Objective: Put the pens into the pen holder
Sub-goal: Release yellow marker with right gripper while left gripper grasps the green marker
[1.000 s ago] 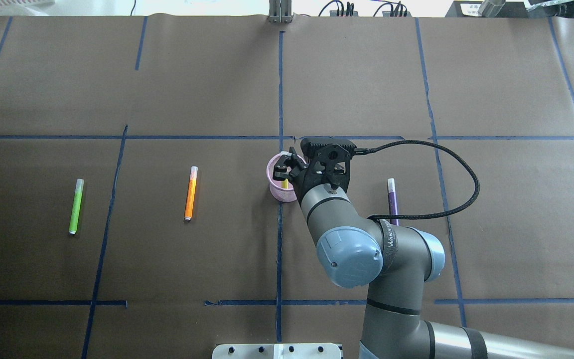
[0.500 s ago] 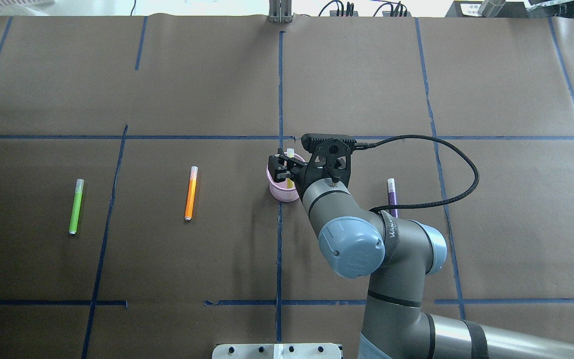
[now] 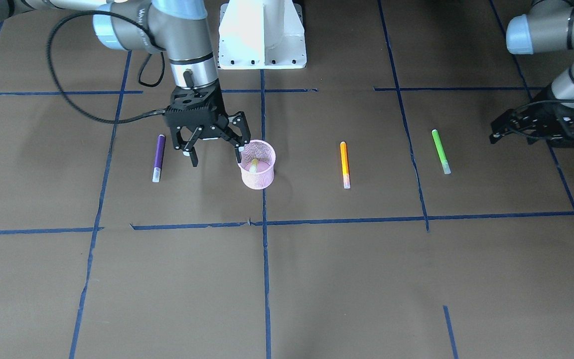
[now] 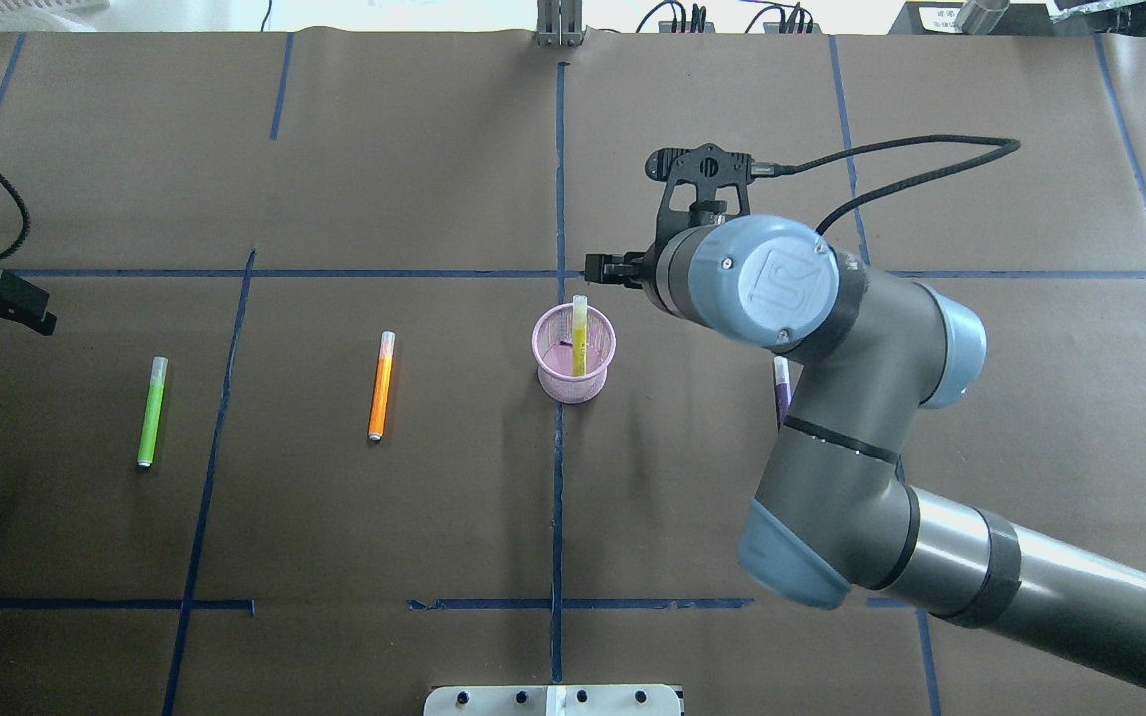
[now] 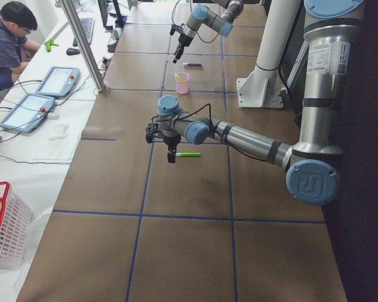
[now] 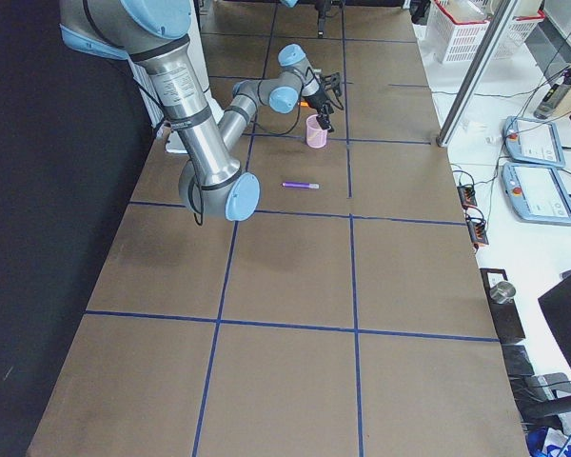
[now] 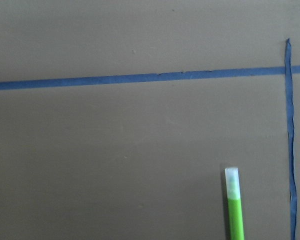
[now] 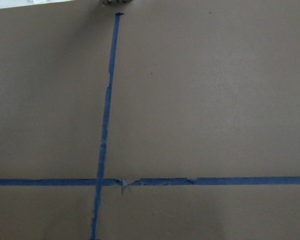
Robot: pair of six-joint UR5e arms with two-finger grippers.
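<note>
The pink mesh pen holder stands near the table's middle with the yellowish pen upright inside it. My right gripper is open and empty, raised just beside the holder. In the overhead view its wrist hides most of it. The purple pen lies on its other side. The orange pen and the green pen lie flat. My left gripper is open and empty, above the table near the green pen.
Brown paper with blue tape lines covers the table. The white robot base stands at the near edge. An operator sits at a side desk beyond the table.
My right gripper has let go of the yellowish pen, which now stands in the holder. It has risen and moved toward the table's far side. The left gripper has moved further in at the left edge.
</note>
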